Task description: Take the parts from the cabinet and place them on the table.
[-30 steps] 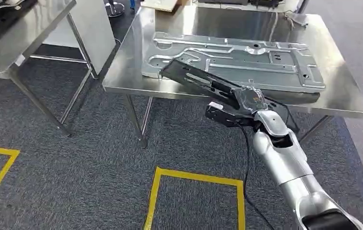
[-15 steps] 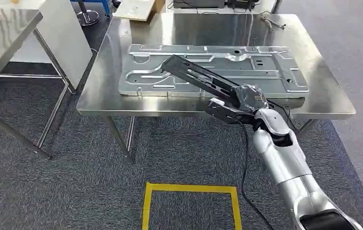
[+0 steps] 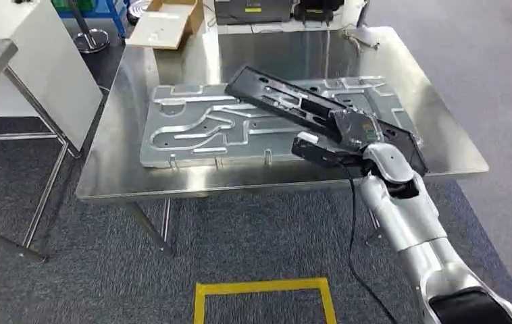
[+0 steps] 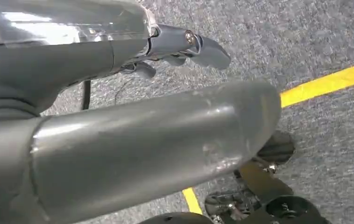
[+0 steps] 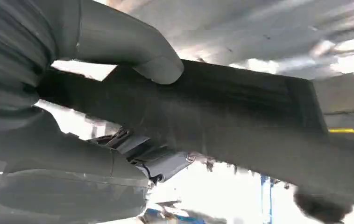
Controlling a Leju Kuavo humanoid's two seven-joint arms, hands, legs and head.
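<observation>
Part: long black bracket (image 3: 287, 104), gripped right of its middle by your right hand (image 3: 348, 138), hanging tilted over the silver panel (image 3: 192, 128) on the table (image 3: 442, 135). Likely stiff, light, lever-prone; hold nearer mid-length. Left hand (image 4: 184, 46) hangs empty, fingers loosely apart.

Black part (image 3: 287, 104): long, flat, dark metal bracket with cut-outs and holes, gripped between its middle and its 4 o'clock end, slanting up toward 10 o'clock, raised above the table (image 3: 442, 128). Silver part (image 3: 192, 128): large stamped sheet-metal panel with ribs and slots, lying flat at the table's centre, directly beneath the bracket.
</observation>
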